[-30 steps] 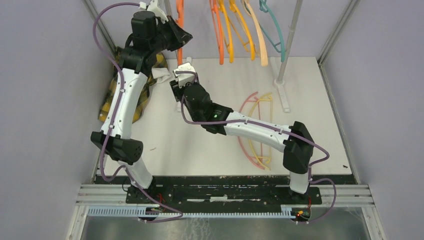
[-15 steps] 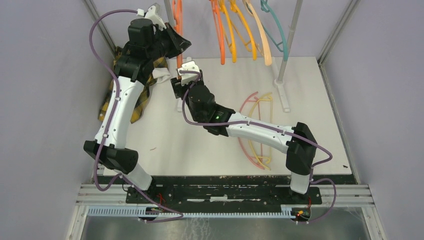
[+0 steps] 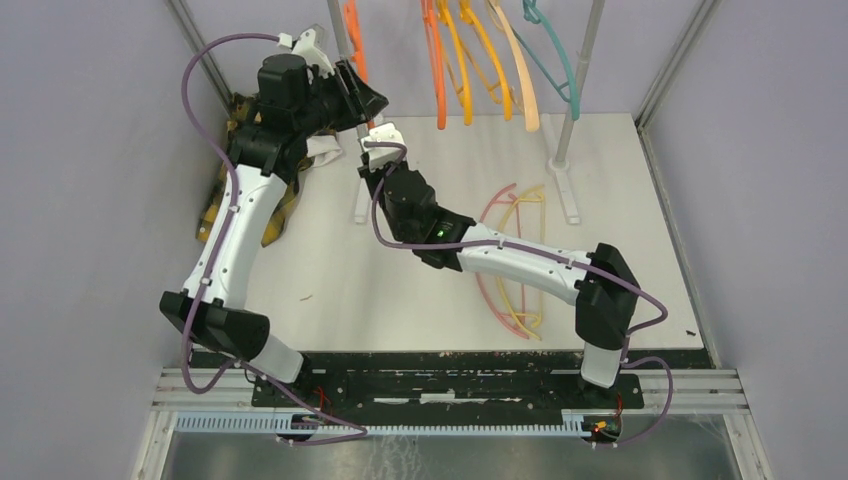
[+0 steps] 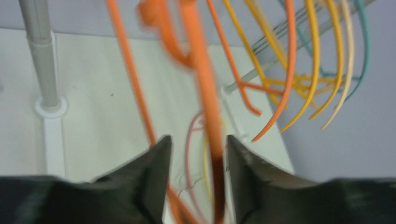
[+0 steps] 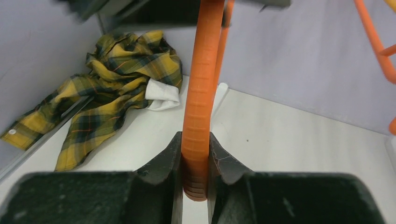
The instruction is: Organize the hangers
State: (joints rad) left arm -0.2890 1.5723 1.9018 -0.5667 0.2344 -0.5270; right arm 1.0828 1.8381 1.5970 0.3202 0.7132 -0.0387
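A: Right gripper point(image 5: 194, 161), holding anything?
B: Pinched on the orange hanger point(image 5: 201, 93), low on its arm, beside the grey pole point(image 4: 39, 46).
A: Left gripper point(image 4: 198, 154)?
B: Jaws apart around that hanger. Plaid shirt point(image 5: 121, 70) fills the left corner. The other hanging hangers point(image 3: 439, 95) are well apart, rightward.

The white table point(image 3: 330, 270) carries a crumpled plaid shirt point(image 5: 112, 84) far left, a pink hanger point(image 3: 482, 215) and a yellow hanger point(image 3: 540, 192) lying flat right of centre, and two pole bases point(image 3: 566, 195).
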